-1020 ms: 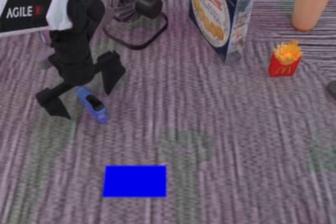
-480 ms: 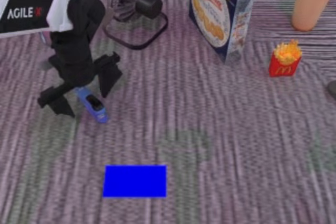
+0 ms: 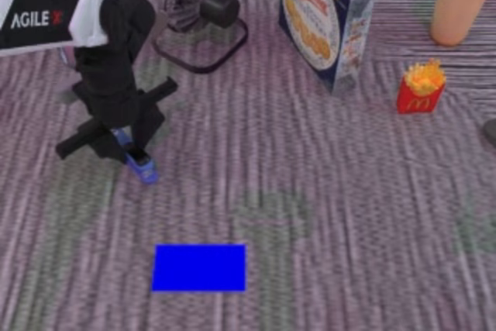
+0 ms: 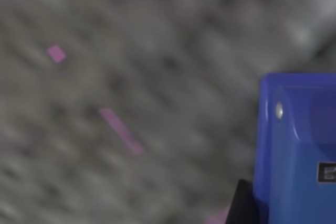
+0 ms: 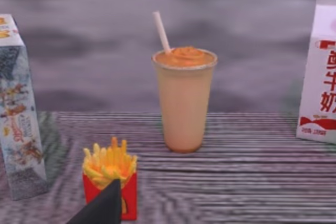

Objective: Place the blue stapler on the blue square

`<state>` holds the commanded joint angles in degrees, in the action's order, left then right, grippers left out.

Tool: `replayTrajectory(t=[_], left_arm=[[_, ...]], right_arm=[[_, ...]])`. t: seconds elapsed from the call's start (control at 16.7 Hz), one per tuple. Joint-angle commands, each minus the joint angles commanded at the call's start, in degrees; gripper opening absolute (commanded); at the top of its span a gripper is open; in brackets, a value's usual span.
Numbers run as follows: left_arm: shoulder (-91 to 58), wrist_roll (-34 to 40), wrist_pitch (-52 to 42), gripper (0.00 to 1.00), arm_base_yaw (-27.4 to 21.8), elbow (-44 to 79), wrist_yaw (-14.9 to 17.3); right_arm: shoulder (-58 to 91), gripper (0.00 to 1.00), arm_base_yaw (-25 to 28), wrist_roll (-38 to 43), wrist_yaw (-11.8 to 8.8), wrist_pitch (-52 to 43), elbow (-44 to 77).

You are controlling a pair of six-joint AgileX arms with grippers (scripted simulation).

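left gripper [image 3: 128,139]: low over the stapler at the table's left side, fingers on either side of it, looks clamped on it; contact itself is hidden under the wrist in top view.
stapler [image 3: 139,162]: small, long, blue, rounded ends, black strip on top. Only the lower-right end pokes out past the gripper. Lies diagonal on the table, well apart from the square.
square [image 3: 199,267]: flat saturated blue patch, wider than tall, front-left-centre of the table, nothing on it.
left wrist view: fills with blurred cloth plus a glossy blue stapler body [image 4: 299,150] up close, a small silver rivet on it, one dark finger edge [image 4: 242,205] against its side. Top view shows none of that detail.
right gripper: off the top view apart from a dark bit at the right edge; cannot tell its fingers.
right wrist view: fries box [image 5: 110,184] red with yellow fries, orange drink cup [image 5: 184,100] with straw, milk carton [image 5: 317,72]; the carton is missing from top view.
top view only: fan [image 3: 203,9] with wire grille.
table [image 3: 349,191]: purple-grey striped woven cloth.
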<state>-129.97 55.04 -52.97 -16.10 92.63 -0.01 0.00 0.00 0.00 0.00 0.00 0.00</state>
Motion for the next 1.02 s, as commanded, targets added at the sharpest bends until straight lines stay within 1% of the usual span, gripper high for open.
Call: replayTrajectory(t=[0.06,0.66,0.78,1.02], left_arm=[[0.0,0.0,0.0,0.0,0.0,0.0,0.0],[0.3,0.0,-1.0,0.0,0.0,1.0,0.0],[1.0,0.1,-4.3,0.0,0.2,3.6,0.0],[3.6,0.3,-14.9,0.0,0.7,10.5,0.0]], right_arm=[[0.0,1.0,0.0,0.0,0.0,0.0,0.0],[0.0,1.0,0.0,0.0,0.0,0.0,0.0],[0.0,1.0,0.0,0.0,0.0,0.0,0.0],[0.0,1.0,0.0,0.0,0.0,0.0,0.0]])
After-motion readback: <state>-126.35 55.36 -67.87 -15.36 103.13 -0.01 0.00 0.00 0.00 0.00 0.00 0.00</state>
